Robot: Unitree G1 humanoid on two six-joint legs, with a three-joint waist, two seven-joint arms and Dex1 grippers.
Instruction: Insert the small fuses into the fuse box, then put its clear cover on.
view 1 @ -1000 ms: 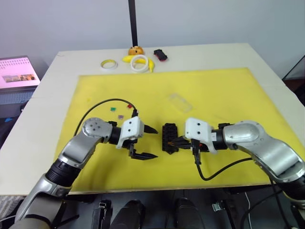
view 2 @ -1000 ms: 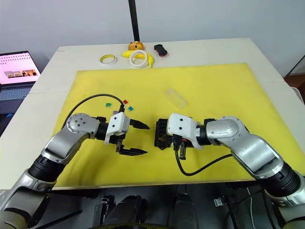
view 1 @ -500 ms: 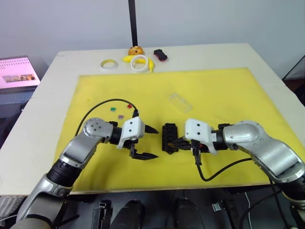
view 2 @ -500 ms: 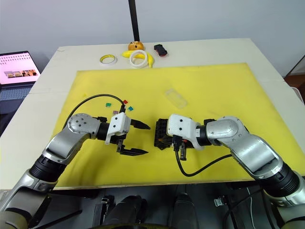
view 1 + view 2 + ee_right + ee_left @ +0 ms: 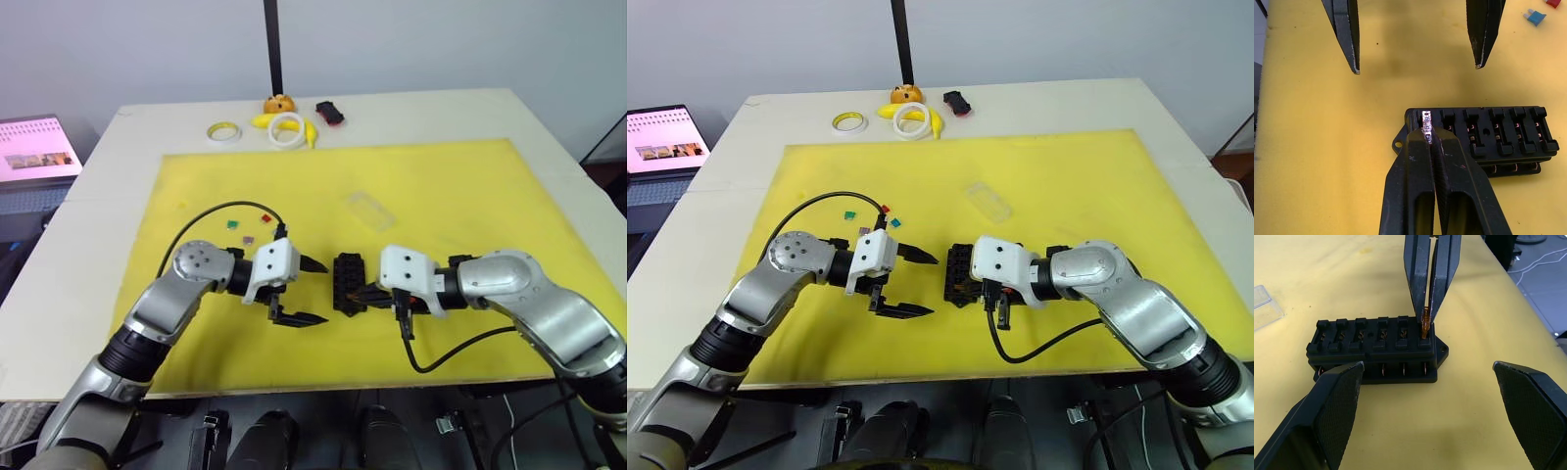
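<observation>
The black fuse box (image 5: 349,282) lies on the yellow mat between my two grippers. My right gripper (image 5: 1428,134) is shut on a small orange fuse (image 5: 1425,326) and holds it at the end slot nearest the box's mounting ear. My left gripper (image 5: 319,292) stands open just left of the box, its fingers (image 5: 1334,396) apart and touching nothing. Loose small fuses lie on the mat behind my left arm: a green one (image 5: 849,212), a red one (image 5: 885,208) and a teal one (image 5: 895,222). The clear cover (image 5: 368,211) lies flat farther back.
At the table's far edge sit a yellow tape ring (image 5: 224,130), a white ring (image 5: 288,129), a banana (image 5: 263,120) and a black-and-red gadget (image 5: 330,113). A laptop (image 5: 34,147) stands off the left side. The yellow mat (image 5: 470,186) is bare on the right.
</observation>
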